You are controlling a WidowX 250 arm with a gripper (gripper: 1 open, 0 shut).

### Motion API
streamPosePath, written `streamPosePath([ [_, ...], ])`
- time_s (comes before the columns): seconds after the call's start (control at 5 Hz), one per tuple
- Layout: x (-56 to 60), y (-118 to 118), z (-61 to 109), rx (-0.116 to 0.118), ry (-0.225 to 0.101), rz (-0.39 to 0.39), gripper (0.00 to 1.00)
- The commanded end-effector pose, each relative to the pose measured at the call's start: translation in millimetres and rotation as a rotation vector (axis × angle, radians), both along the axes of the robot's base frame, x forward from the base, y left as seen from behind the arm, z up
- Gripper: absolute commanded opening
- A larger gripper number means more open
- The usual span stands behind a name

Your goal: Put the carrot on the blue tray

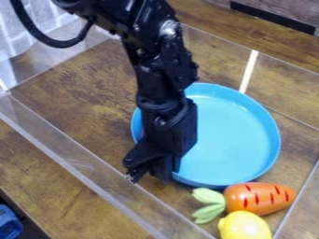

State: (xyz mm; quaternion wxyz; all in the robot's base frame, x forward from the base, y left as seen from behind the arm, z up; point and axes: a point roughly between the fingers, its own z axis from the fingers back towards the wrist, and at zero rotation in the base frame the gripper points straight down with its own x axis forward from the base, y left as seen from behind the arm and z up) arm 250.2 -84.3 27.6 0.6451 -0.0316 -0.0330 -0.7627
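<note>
The blue tray [230, 126] lies on the wooden table in the middle of the camera view. My gripper [147, 169] points down at the tray's near-left rim, fingers shut on that rim. The black arm stands over the tray's left part and hides it. The orange carrot [259, 198] lies on the table just in front of the tray's near-right rim, its green top pointing left, well to the right of the gripper.
A yellow lemon [244, 227] lies right in front of the carrot at the bottom edge. Clear plastic walls [62, 149] fence the work area on the near and left sides. A white strip [252, 63] lies behind the tray.
</note>
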Motion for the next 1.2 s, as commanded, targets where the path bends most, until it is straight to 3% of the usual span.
streamPosePath([
  [0.0,6.5,-6,20.2,-0.004,-0.017,-0.140,0.00],
  [0.2,7.7,-7,25.2,-0.002,-0.004,-0.237,0.00],
  [0.6,9.2,5,55.5,0.016,0.012,-0.262,0.00],
  [1.0,9.4,31,49.1,0.035,0.027,-0.263,0.00],
])
